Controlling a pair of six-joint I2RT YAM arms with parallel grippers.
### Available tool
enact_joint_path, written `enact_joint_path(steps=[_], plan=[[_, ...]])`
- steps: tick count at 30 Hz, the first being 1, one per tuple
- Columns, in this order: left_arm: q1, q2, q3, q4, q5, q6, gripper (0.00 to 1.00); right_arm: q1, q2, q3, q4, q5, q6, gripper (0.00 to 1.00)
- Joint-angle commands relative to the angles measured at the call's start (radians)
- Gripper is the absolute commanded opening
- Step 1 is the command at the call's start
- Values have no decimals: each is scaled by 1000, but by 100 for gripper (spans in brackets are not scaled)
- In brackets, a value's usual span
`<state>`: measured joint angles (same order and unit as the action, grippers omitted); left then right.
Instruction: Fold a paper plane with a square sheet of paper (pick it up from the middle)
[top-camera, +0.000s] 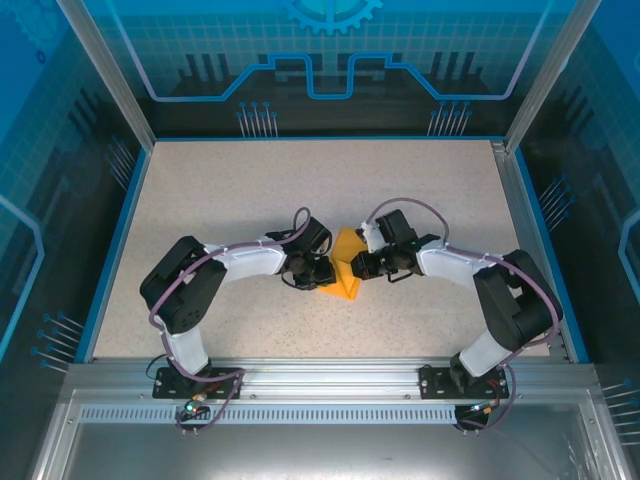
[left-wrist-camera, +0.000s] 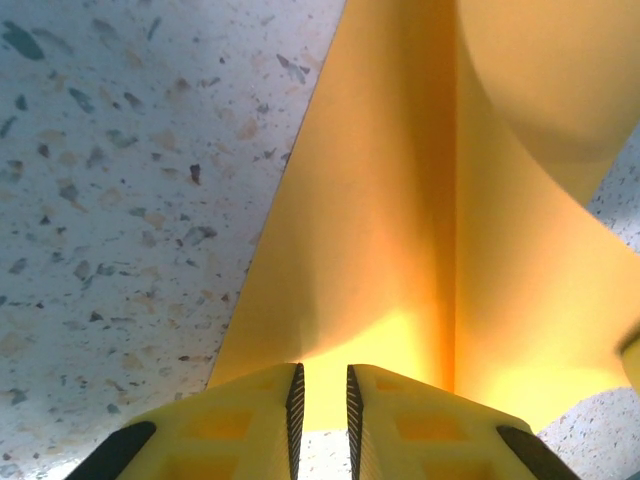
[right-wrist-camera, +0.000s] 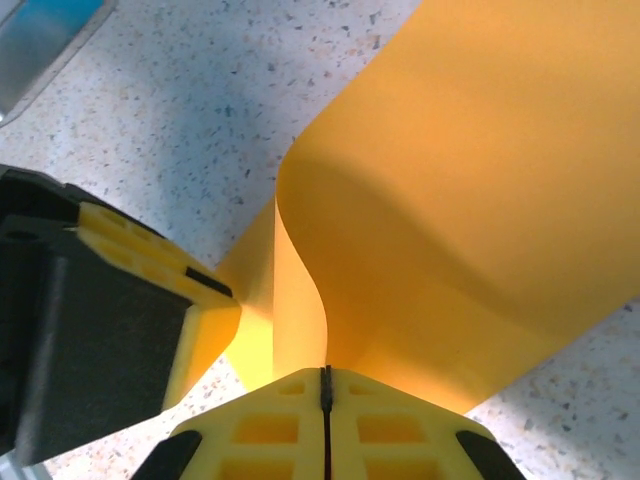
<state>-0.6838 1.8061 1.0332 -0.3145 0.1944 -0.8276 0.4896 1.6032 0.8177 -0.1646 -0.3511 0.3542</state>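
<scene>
The right claw (right-wrist-camera: 325, 372) is shut tight. Its two yellow fingers (right-wrist-camera: 400, 425) press together, with just a thin dark line between them. It pinches the bottom edge of the sheet of paper (right-wrist-camera: 480, 200). The paper is orange-yellow. It rises from the claw and curls over in a soft bend, so this part stands up off the table (right-wrist-camera: 200, 120).

The left claw (left-wrist-camera: 322, 372) is open a little. There is a narrow gap between its fingers, and I can see through it to the paper and the table. The paper's edge lies just in front of the tips. I cannot tell if this claw touches the paper. In this view a straight crease runs up the paper, and a flap curves over at the top right.

From above, the two claws point at each other with the paper between them, near the middle of the table. Part of the paper shows on the near side of the claws and part on the far side. The left arm (top-camera: 250, 262) reaches in from the left and the right arm (top-camera: 460, 265) from the right. Both are bent like elbows. The table is pale and speckled, with a blue edge (top-camera: 118, 240). A metal rail (top-camera: 320, 372) runs along the near side, where the arms are bolted down.
</scene>
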Motion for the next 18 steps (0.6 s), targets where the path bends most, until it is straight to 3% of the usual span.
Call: enact_joint_path(steps=[1, 18], plan=[[3, 17, 30, -35, -13, 29, 21, -14, 27, 32, -24, 26, -30, 7], [3, 22, 36, -40, -10, 41, 21, -14, 111, 103, -79, 70, -107, 7]])
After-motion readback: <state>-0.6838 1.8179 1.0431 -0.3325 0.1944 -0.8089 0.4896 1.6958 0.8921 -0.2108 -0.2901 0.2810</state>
